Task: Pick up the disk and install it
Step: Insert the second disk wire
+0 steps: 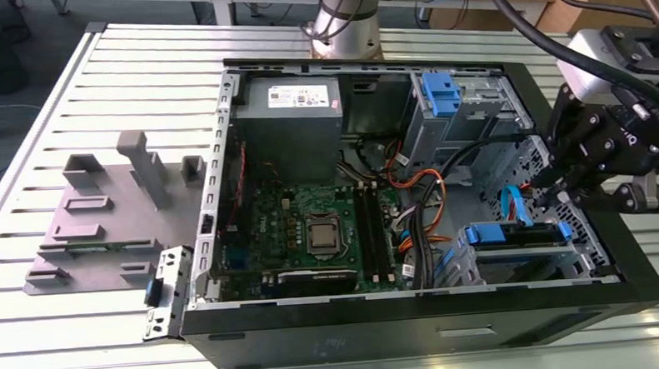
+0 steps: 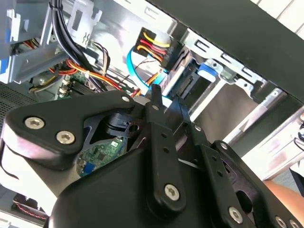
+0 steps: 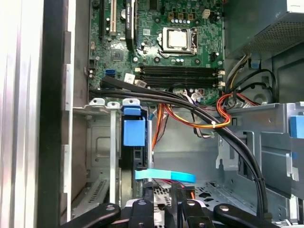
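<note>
Black hand [image 2: 164, 102] over open computer case [image 1: 424, 309], disk [image 1: 515, 235] seated in bay

In the second wrist view the gripper [image 2: 164, 102] body hides most of the circuit board [image 2: 97, 154] behind it. In the first wrist view the picture's edge cuts off the gripper's fingers [image 3: 142, 213], and black cables [image 3: 237, 147] cross the grey drive cage [image 3: 270, 137].
</note>
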Tool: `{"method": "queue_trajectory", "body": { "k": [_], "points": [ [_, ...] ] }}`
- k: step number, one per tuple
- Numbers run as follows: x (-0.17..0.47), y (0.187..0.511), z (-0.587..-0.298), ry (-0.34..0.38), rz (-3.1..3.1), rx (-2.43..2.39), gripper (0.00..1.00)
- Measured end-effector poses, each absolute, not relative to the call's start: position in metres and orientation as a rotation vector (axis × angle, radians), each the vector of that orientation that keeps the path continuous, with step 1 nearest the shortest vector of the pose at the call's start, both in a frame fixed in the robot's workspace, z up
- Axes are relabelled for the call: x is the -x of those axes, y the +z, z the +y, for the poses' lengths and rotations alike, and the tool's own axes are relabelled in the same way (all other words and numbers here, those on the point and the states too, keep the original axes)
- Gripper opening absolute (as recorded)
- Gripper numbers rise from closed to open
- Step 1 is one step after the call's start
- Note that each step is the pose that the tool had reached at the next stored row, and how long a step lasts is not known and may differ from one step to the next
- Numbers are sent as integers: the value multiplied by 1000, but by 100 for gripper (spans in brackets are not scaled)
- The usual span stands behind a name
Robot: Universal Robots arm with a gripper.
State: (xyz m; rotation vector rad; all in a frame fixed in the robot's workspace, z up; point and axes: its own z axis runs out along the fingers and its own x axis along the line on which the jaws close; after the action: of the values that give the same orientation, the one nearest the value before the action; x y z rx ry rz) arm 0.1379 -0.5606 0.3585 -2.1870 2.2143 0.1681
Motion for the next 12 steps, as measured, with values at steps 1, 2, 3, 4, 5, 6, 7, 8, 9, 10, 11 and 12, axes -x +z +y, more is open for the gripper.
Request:
{"method": "queue_trajectory", "body": {
  "k": [1,2,3,4,5,6,7,8,9,10,11,12],
  "points": [
    [-139,358,-559,168,2214,2187,29],
    [-140,358,-558,168,2214,2187,29],
    [-142,357,-557,168,2214,2187,29],
    [-144,357,-557,168,2214,2187,29],
    [-145,357,-556,168,2215,2187,29],
    [-147,357,-556,168,2214,2187,29],
    [-149,357,-556,168,2215,2187,29],
    [-150,356,-556,168,2214,2187,29],
    [-152,355,-556,168,2214,2187,29],
    [-154,355,-556,168,2214,2187,29],
    [-155,354,-556,168,2214,2187,29],
    [-156,352,-556,168,2215,2187,29]
  ]
}}
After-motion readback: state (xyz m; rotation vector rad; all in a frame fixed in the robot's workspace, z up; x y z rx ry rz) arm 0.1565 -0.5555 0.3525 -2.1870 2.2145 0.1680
